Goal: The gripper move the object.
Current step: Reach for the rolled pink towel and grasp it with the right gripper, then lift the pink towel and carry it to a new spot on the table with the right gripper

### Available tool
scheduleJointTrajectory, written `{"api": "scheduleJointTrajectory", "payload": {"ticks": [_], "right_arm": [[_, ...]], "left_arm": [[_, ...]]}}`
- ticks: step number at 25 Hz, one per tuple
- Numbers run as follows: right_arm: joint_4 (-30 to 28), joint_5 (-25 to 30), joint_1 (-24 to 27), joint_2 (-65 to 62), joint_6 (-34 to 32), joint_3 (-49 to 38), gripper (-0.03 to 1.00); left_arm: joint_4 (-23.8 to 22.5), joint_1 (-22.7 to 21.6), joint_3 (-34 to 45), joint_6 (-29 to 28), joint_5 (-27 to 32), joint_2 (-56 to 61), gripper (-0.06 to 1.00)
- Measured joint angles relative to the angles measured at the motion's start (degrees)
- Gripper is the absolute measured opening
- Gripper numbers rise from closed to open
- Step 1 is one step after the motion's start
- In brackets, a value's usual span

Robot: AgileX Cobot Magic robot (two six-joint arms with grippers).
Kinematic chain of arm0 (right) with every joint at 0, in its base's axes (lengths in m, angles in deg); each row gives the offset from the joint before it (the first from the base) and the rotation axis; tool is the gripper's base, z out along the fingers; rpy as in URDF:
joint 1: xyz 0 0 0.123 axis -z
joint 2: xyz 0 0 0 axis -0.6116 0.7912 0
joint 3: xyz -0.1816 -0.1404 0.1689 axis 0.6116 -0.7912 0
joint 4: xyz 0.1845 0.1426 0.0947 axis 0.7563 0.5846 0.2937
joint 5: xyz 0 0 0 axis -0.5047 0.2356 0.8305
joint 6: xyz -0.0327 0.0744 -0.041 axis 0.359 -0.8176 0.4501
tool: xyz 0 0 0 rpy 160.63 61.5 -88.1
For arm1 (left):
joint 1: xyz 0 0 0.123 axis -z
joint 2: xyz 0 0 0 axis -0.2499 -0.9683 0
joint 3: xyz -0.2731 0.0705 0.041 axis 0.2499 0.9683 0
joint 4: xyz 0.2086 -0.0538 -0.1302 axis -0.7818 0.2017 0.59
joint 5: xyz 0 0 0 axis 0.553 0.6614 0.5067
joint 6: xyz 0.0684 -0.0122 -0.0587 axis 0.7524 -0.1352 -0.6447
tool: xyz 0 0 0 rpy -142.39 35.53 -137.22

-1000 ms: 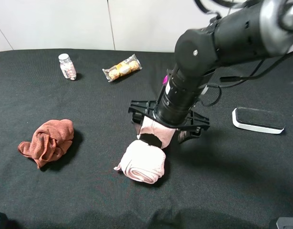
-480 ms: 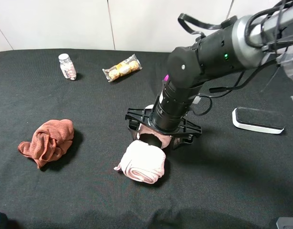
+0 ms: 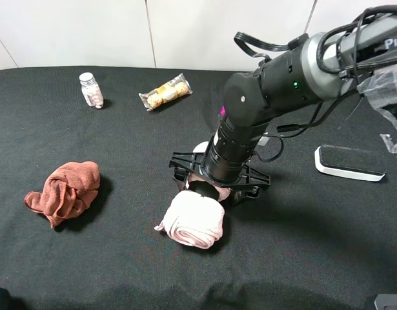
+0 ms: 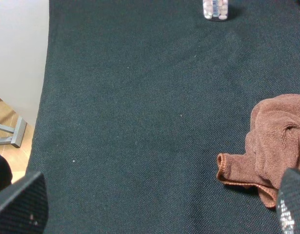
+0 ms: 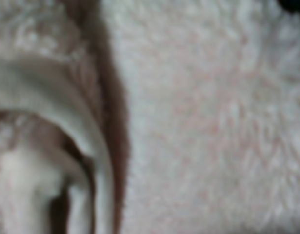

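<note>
A rolled pink fluffy towel (image 3: pixel 195 221) lies on the black table near the middle. My right gripper (image 3: pixel 208 187) is pressed down onto the towel's far end, with the towel between its still-open fingers; its fingertips are hidden by the cloth. The right wrist view is filled by the blurred pink towel (image 5: pixel 198 117) at close range. My left gripper (image 4: pixel 159 214) is open and empty, high over the table's left side, with its fingertips (image 4: pixel 23 204) wide apart. A crumpled brown cloth (image 3: pixel 66 190) lies at the left and also shows in the left wrist view (image 4: pixel 279 144).
A small pill bottle (image 3: pixel 90 89) and a snack packet (image 3: pixel 164 92) stand at the back left. A flat white-rimmed black object (image 3: pixel 350 163) lies at the right. The bottle (image 4: pixel 215 9) also shows in the left wrist view, as does the table's left edge (image 4: pixel 45 97).
My right arm has lowered and shifted slightly left, bringing the open gripper down around the pink towel. The left arm and the other things have not moved.
</note>
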Motion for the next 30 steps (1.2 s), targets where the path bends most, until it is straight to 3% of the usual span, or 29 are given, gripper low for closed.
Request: {"api": "scheduleJointTrajectory", "payload": {"ticks": [6, 30], "right_arm": [[1.3, -0.4, 0.0, 0.1, 0.1, 0.0, 0.37], [1.9, 0.6, 0.0, -0.3, -0.4, 0.2, 0.37]], "left_arm": [[0.0, 0.0, 0.0, 0.0, 0.0, 0.0, 0.99], [0.0, 0.0, 0.0, 0.0, 0.0, 0.0, 0.99]]}}
